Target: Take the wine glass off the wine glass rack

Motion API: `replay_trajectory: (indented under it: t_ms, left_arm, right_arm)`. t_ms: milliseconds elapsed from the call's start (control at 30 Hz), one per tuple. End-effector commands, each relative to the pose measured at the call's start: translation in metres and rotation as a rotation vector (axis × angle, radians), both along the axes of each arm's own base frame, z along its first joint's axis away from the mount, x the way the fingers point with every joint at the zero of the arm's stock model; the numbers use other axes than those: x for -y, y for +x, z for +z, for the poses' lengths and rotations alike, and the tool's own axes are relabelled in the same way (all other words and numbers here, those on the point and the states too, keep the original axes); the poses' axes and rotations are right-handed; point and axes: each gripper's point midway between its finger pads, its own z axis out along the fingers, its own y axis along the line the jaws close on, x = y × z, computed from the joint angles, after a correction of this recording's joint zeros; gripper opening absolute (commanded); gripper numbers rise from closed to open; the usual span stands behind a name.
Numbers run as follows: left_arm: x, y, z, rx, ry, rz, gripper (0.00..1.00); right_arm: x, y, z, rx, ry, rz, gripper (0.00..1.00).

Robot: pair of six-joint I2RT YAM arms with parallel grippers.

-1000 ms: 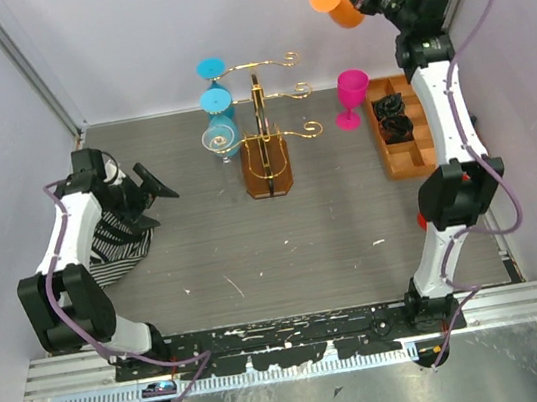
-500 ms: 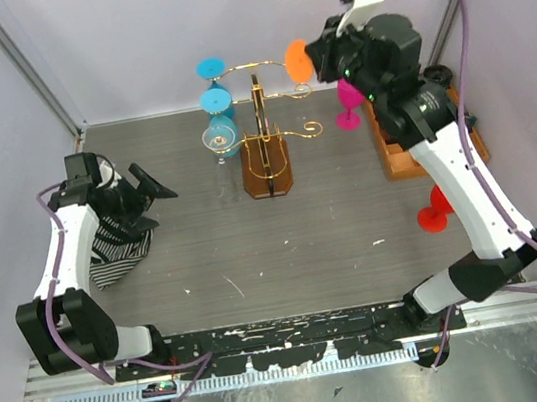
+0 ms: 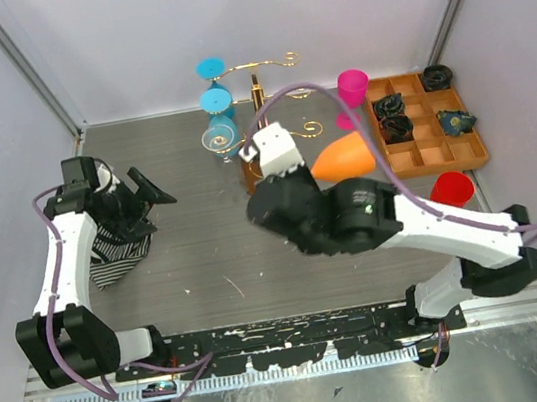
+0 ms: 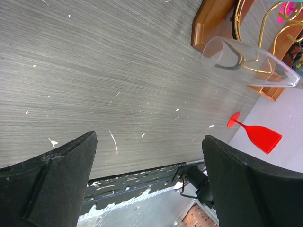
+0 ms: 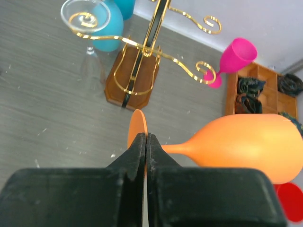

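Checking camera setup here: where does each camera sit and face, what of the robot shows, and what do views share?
Top external: above and behind the bases, looking down on the table; left arm and right arm show.
Left wrist: low, facing across the table to the clear glass and red wine glass; the open left hand frames it.
Right wrist: above the wine glass rack, looking down; right hand shut on the orange wine glass.
Shared: all three show the rack.
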Motion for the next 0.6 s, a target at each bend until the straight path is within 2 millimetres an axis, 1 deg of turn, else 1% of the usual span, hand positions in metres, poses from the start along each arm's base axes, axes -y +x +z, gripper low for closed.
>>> replay_trajectory:
  t_ms: [0, 67, 100, 167, 233, 300, 367, 433, 533, 567]
  left_arm:
    - [-0.003, -0.010, 0.000, -0.006, 0.020, -0.016, 1.00]
    - [-0.002, -0.011, -0.002, -0.012, 0.020, -0.021, 1.00]
    - [-0.002, -0.012, -0.004, -0.016, 0.021, -0.022, 1.00]
    - [-0.003, -0.015, -0.007, -0.022, 0.032, -0.026, 1.00]
    - [-0.005, -0.017, -0.011, -0.029, 0.039, -0.026, 0.99]
    - [-0.004, -0.017, -0.015, -0.036, 0.037, -0.028, 0.99]
    - [-0.004, -0.017, -0.019, -0.047, 0.030, -0.029, 1.00]
    - [-0.003, -0.017, -0.022, -0.057, 0.025, -0.032, 1.00]
    - [-0.002, -0.017, -0.025, -0.061, 0.022, -0.034, 1.00]
    - [-0.003, -0.017, -0.026, -0.063, 0.023, -0.034, 1.00]
  right_arm:
    - [0.029, -0.028, 0.022, 0.143, -0.040, -0.216, 0.01]
    - [0.018, -0.037, 0.018, 0.139, -0.034, -0.178, 0.01]
    - [0.015, -0.039, 0.017, 0.140, -0.032, -0.169, 0.01]
    - [0.012, -0.041, 0.011, 0.139, -0.047, -0.162, 0.01]
    - [0.008, -0.041, -0.001, 0.141, -0.095, -0.160, 0.01]
    - [0.005, -0.039, -0.018, 0.146, -0.166, -0.162, 0.01]
    - [0.007, -0.034, -0.037, 0.137, -0.222, -0.182, 0.01]
    - [0.015, -0.024, -0.061, 0.092, -0.273, -0.220, 0.01]
    - [0.033, -0.013, -0.100, 0.050, -0.370, -0.282, 0.01]
    - [0.039, -0.010, -0.110, 0.040, -0.391, -0.301, 0.01]
